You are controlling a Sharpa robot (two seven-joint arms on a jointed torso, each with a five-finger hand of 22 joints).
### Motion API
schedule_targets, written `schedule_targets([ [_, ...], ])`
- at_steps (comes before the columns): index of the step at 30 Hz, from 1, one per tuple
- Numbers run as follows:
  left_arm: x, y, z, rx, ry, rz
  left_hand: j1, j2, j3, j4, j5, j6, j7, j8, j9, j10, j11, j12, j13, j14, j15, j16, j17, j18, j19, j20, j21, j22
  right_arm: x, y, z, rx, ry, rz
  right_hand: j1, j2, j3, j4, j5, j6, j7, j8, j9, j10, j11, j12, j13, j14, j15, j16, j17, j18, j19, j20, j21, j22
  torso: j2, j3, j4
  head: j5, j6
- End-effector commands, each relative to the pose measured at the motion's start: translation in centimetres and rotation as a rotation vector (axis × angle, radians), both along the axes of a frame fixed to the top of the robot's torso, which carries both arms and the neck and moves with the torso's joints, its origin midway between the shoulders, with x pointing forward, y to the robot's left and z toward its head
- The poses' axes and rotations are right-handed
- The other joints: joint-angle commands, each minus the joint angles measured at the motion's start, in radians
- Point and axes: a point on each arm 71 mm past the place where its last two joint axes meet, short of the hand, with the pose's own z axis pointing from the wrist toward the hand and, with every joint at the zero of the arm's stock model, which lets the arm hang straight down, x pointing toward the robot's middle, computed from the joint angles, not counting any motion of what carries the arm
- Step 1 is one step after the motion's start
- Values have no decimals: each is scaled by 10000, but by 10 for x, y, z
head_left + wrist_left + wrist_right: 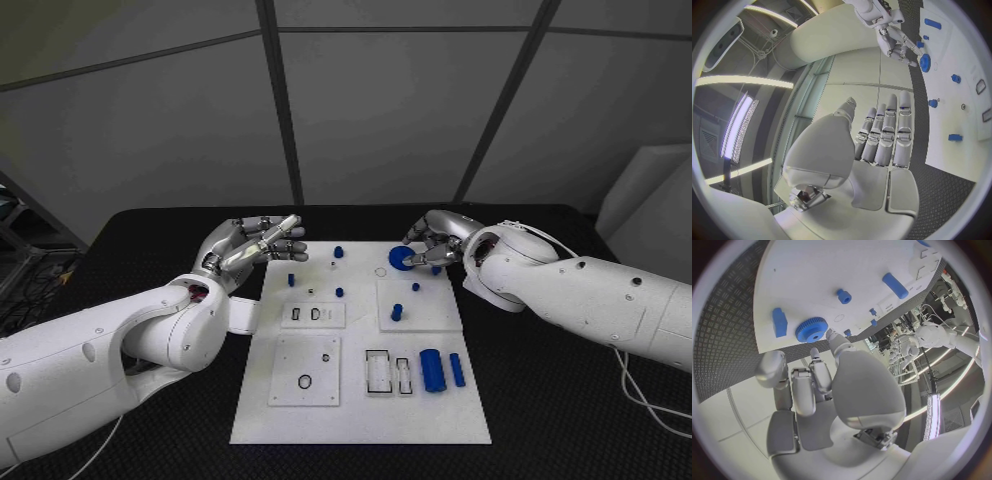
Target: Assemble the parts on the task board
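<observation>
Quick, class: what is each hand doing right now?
Left hand: open, fingers straight, holding nothing.
Right hand: reaching for the blue gear at the task board's far edge.

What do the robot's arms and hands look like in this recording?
Both arms have smooth, rounded, glossy white shells. The left hand and right hand are silver metal with segmented fingers and pale grey palm covers. A thin white cable runs along the right arm; the left arm shows a small red spot near the wrist.

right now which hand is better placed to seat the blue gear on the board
Right. The right hand already has its fingers at the blue gear near the task board far edge. The left hand hovers empty beside the board.
</observation>
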Motion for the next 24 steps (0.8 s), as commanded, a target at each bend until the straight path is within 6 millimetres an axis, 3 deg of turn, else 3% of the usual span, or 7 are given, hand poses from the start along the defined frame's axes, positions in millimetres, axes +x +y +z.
schedule_targets([
  [1,0,-2,1,-30,-64,-202,73,3,3,-43,-24,59,-11,-43,-7,1,59,-44,-7,-20,4,-65,9,-50,-45,-14,10,0,2,-1,2,-240,-354,-398,31,23,-43,1,0,-36,-7,59,-9,41,20,59,4,769,91,40,1155,-152,61,-5,39,9,-2,-3,9,9,-31],
  [10,0,-2,1,-29,-43,-219,76,11,7,-47,-24,64,-12,-46,-7,7,57,-46,-6,-13,2,-66,18,-48,-49,-14,12,1,6,2,-2,-576,16,-340,79,19,-131,42,-39,-257,12,11,-35,-95,45,-40,-99,785,119,95,1267,-155,57,25,65,41,-8,7,4,74,-100],
  [24,1,-3,1,-27,-14,-238,72,27,13,-44,-24,66,-9,-52,-7,9,58,-51,-6,-8,1,-69,29,-47,-53,-14,15,2,9,7,-7,-878,345,-189,53,65,-214,150,-88,-318,15,46,-22,-134,55,-38,-85,783,135,107,1282,-152,33,45,69,38,-7,7,8,62,-146],
])
